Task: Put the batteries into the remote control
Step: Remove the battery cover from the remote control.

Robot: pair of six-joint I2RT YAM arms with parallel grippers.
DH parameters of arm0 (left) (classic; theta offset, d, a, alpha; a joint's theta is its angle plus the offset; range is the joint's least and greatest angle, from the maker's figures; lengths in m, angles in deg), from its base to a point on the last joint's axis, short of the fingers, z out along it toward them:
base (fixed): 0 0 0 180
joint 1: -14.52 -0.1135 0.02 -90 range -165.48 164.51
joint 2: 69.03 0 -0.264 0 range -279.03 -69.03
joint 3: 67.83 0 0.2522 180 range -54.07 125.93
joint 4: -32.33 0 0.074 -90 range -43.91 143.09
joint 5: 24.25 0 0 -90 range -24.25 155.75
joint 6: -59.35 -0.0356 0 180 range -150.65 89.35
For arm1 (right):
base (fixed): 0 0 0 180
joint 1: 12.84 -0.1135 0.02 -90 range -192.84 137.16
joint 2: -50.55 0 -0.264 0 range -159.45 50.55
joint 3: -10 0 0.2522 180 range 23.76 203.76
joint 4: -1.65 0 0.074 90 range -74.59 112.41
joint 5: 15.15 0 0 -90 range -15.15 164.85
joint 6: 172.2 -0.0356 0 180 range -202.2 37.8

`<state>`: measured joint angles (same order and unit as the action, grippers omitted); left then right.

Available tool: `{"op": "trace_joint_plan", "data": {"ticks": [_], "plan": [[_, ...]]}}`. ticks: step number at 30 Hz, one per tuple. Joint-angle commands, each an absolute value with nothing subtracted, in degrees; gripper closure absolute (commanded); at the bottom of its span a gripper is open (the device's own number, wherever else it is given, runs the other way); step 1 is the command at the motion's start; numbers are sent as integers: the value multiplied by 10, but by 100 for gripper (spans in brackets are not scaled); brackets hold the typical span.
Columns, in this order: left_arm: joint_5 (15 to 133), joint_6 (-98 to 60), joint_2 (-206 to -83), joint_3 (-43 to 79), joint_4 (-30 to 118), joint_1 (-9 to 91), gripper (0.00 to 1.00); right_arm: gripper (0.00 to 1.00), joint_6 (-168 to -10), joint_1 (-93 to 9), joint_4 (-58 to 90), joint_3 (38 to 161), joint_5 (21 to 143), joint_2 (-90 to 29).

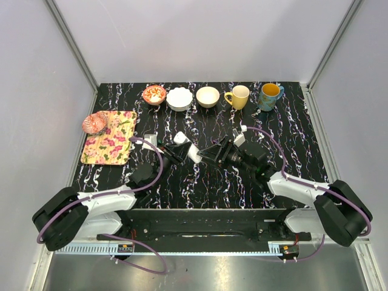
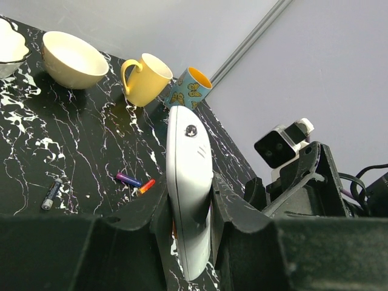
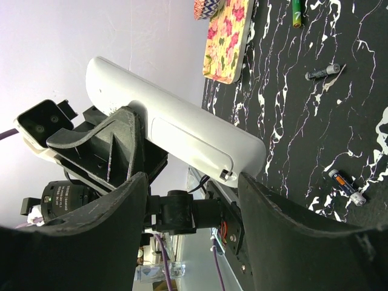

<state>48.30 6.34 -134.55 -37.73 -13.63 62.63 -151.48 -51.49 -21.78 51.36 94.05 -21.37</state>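
Observation:
My left gripper point(image 1: 180, 151) is shut on the white remote control point(image 1: 193, 152) and holds it above the table's middle. In the left wrist view the remote point(image 2: 189, 182) stands on edge between my fingers point(image 2: 233, 209). In the right wrist view the remote point(image 3: 176, 136) shows its back with the battery cover on, latch toward me. My right gripper point(image 3: 194, 188) is open and empty, its jaws astride the remote's near end. Batteries lie loose on the table: a purple and orange pair point(image 2: 134, 182), a grey one point(image 2: 51, 194), and others point(image 3: 324, 73) point(image 3: 347, 182).
Along the back stand a patterned bowl point(image 1: 154, 94), a white bowl point(image 1: 179, 98), a cream bowl point(image 1: 208, 96), a yellow mug point(image 1: 238, 96) and a blue butterfly mug point(image 1: 270, 96). A floral tray point(image 1: 110, 137) with a pink object point(image 1: 94, 123) lies at the left. A green battery point(image 3: 296, 12) lies near the tray.

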Motion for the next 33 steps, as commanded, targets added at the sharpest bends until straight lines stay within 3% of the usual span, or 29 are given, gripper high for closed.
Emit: {"op": "trace_joint_plan", "data": {"ticks": [1, 23, 29, 33], "plan": [[504, 51, -1351, -364, -171, 650, 100, 33, -1523, -512, -274, 520, 951, -214], [476, 23, -1349, -354, -146, 665, 100, 32, -1528, -512, -272, 530, 968, -223], [484, 49, -1370, -371, -185, 665, 100, 52, -1530, -509, -277, 515, 965, -227], [485, 61, -1379, -376, -203, 665, 100, 59, -1526, -508, -272, 500, 967, -227]]}}
